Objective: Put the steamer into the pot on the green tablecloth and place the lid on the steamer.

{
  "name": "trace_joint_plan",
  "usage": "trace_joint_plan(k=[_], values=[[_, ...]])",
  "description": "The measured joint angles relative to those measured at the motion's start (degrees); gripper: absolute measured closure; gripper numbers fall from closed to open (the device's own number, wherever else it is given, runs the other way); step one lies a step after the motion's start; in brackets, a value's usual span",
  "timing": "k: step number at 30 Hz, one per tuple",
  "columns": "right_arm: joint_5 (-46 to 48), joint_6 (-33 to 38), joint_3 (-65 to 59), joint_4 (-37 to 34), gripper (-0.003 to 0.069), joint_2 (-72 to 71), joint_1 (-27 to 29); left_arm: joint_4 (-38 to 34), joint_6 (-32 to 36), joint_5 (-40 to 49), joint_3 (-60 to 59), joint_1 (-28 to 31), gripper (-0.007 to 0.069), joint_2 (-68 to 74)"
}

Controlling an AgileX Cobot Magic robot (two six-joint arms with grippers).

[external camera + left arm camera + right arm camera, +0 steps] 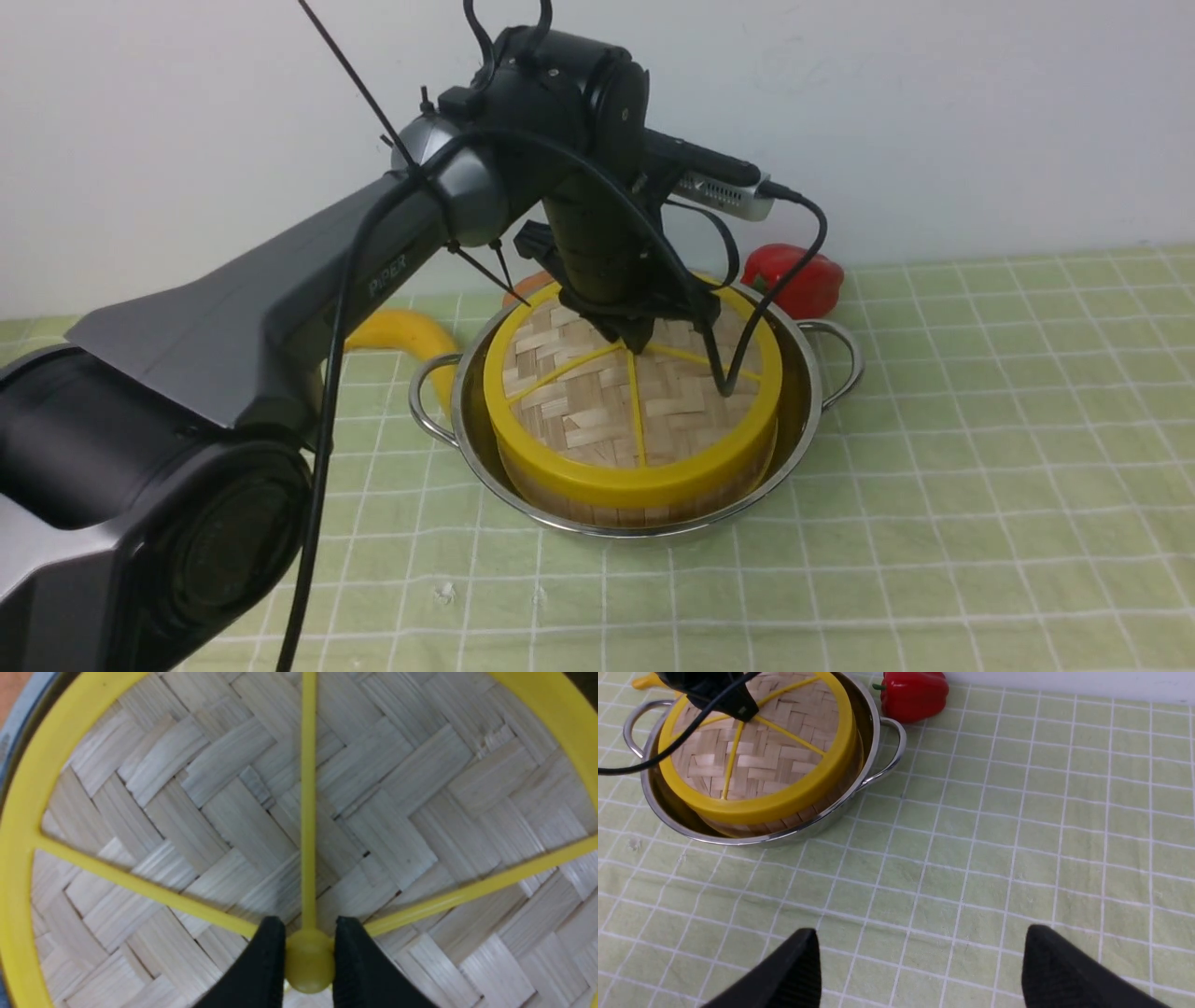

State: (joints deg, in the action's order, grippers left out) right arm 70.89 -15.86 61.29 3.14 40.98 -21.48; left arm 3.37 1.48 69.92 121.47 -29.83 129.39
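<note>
The lid (597, 401), woven bamboo with a thick yellow rim and thin spokes, lies on the steamer (607, 513), inside the shiny pot (798, 401) on the green tablecloth (980, 467); the left jaws are clamped on the lid's yellow centre knob (309, 970); the right jaws stand wide apart above the cloth; the steamer shows only a strip of wall; the left arm (280, 308) covers the pot's far rim; a red pepper (794, 275) lies just behind; checked cloth stretches broadly rightward.

Red pepper (794, 277), curved yellow fruit (401, 334) and something orange (526, 284) lie near the wall (934, 93).
</note>
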Motion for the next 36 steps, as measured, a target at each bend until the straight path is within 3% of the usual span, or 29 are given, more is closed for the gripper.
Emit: trace_joint_plan(k=[5, 8, 13, 14, 16, 20, 23, 25, 26, 27, 29, 30, 33, 36], values=[[0.00, -0.06, 0.00, -0.05, 0.0105, 0.00, 0.00, 0.00, 0.41, 0.00, 0.00, 0.00, 0.0489, 0.00], [0.00, -0.12, 0.00, -0.19, 0.0105, 0.00, 0.00, 0.77, 0.85, 0.32, 0.46, 0.00, 0.0386, -0.03], [0.00, -0.12, 0.00, -0.80, 0.0105, 0.00, 0.00, 3.09, 0.97, 0.39, 3.18, 0.00, 0.0129, -4.09], [0.00, -0.12, 0.00, -0.88, 0.0105, 0.00, 0.00, 3.09, 0.97, 0.39, 3.35, 0.00, 0.0129, -4.37], [0.00, -0.12, 0.00, -1.11, 0.0112, -0.08, 0.00, 3.35, 1.44, 0.39, 4.82, 0.00, 0.0006, -9.30], [-0.80, 0.92, -1.18, -1.11, 0.0167, -1.71, 0.00, 3.93, 2.22, 0.42, 5.21, 0.00, -0.0039, -14.93], [-6.59, 1.23, -5.80, -0.46, 0.0293, -7.07, 0.00, 4.79, 2.38, 0.42, 4.09, 0.00, 0.0032, -21.28], [-9.90, 1.23, -10.40, 0.86, 0.0395, -11.80, 0.00, 4.90, 2.32, 0.46, 1.51, 0.00, 0.0159, -25.86], [-10.20, 1.23, -10.85, 0.86, 0.0395, -11.79, 0.00, 4.90, 2.32, 0.46, 1.21, 0.00, 0.0173, -25.86], [-11.34, 1.23, -12.68, 1.67, 0.0442, -13.99, 0.00, 4.90, 2.18, 0.46, -0.44, 0.00, 0.0251, -28.09], [-15.34, 1.23, -18.78, 3.21, 0.0567, -19.93, 0.00, 4.71, 1.13, 0.46, -5.92, 0.00, 0.0481, -34.46], [-16.32, 1.23, -20.71, 3.35, 0.0601, -21.51, 0.00, 4.66, 0.33, 0.46, -8.42, 0.00, 0.0552, -36.75], [-20.13, 1.23, -25.32, 2.95, 0.0671, -27.04, 0.00, 4.66, -2.09, 0.46, -17.66, 0.00, 0.0638, -43.19], [-22.35, 1.23, -27.37, 2.45, 0.0674, -29.56, 0.00, 4.66, -3.55, -0.29, -26.18, 0.00, 0.0648, -49.40]])
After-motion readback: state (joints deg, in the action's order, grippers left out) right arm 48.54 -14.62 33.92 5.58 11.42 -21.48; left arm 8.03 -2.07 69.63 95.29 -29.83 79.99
